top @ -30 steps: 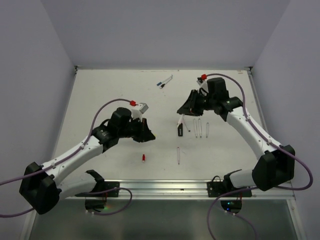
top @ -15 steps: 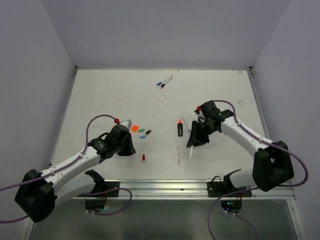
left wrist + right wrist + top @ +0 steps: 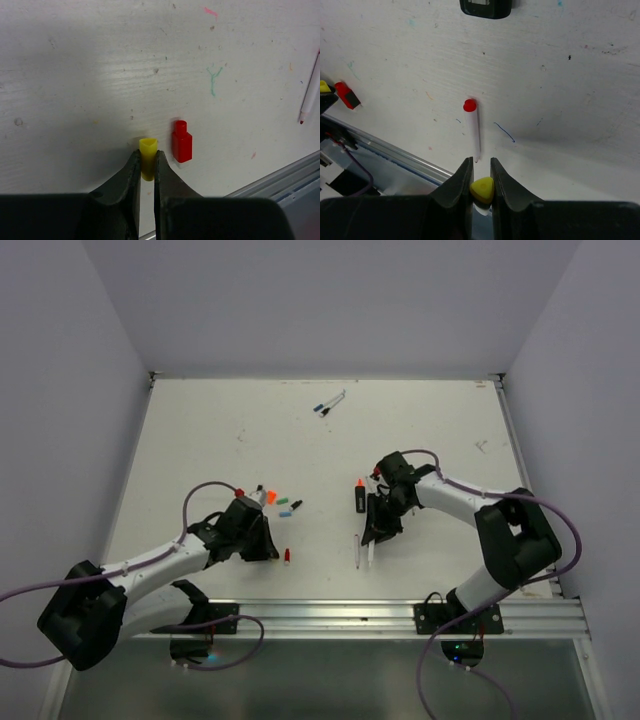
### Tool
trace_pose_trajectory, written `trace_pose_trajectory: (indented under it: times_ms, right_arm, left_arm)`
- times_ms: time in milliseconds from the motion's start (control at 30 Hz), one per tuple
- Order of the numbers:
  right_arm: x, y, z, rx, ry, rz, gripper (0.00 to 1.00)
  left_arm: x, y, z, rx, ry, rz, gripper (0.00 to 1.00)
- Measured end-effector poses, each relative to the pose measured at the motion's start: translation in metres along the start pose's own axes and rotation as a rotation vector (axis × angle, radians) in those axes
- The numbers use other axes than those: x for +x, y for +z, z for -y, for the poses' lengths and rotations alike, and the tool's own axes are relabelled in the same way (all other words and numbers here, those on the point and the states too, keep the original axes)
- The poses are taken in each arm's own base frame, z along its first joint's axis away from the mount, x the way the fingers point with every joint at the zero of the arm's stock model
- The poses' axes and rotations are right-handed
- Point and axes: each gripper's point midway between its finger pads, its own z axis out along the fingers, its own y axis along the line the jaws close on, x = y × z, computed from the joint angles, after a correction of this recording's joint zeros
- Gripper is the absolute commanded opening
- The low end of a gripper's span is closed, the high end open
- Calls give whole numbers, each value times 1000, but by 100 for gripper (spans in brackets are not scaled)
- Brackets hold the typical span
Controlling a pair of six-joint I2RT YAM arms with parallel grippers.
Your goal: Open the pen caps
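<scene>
My left gripper (image 3: 147, 155) is shut on a small yellow cap (image 3: 148, 159) and holds it just above the table, next to a red cap (image 3: 182, 142). In the top view it (image 3: 270, 548) sits just left of the red cap (image 3: 287, 556). My right gripper (image 3: 481, 167) is shut on a thin white pen with a yellow end (image 3: 483, 190), its barrel pointing down at the table (image 3: 371, 555). A capless pen with a red end (image 3: 472, 130) lies just left of it. Orange (image 3: 270, 496), green (image 3: 282, 501), blue (image 3: 285, 512) and black (image 3: 296, 505) caps lie loose.
The black highlighter (image 3: 359, 497) lies left of my right gripper and shows at the top of the right wrist view (image 3: 485, 7). Two more pens (image 3: 330, 404) lie at the far middle. The metal rail (image 3: 400, 612) runs along the near table edge.
My right gripper came from the far side towards the near edge, carrying the yellow-ended pen. My left gripper drew back and settled beside the red cap, uncovering the loose caps.
</scene>
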Motion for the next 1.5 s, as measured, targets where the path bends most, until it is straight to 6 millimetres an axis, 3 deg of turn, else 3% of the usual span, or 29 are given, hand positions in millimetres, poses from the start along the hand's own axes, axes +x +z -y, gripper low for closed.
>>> trace_pose_trajectory:
  times_ms: [333,500,967,1100,1233,1367,1500]
  right_arm:
    - [-6,15,8,35,2,5,15]
    - [-8,21,7,37,-6,5,25]
    - [-7,21,8,42,-6,2,38]
    - [-10,6,2,52,-18,24,48]
    - [-22,-24,-17,28,-60,95,55]
    - [-30,-52,-34,10,-98,155,57]
    - [-33,-68,-43,5,-109,174,57]
  left_arm:
    - [3,4,11,81,-6,-1,25]
    - [4,3,13,103,-18,9,35]
    - [-7,-9,11,66,-6,55,47]
    - [-44,-22,27,40,74,128,53]
    - [-105,-32,62,23,207,231,57]
    - [-162,-31,95,21,345,319,61]
    - [-219,-22,121,27,446,392,62]
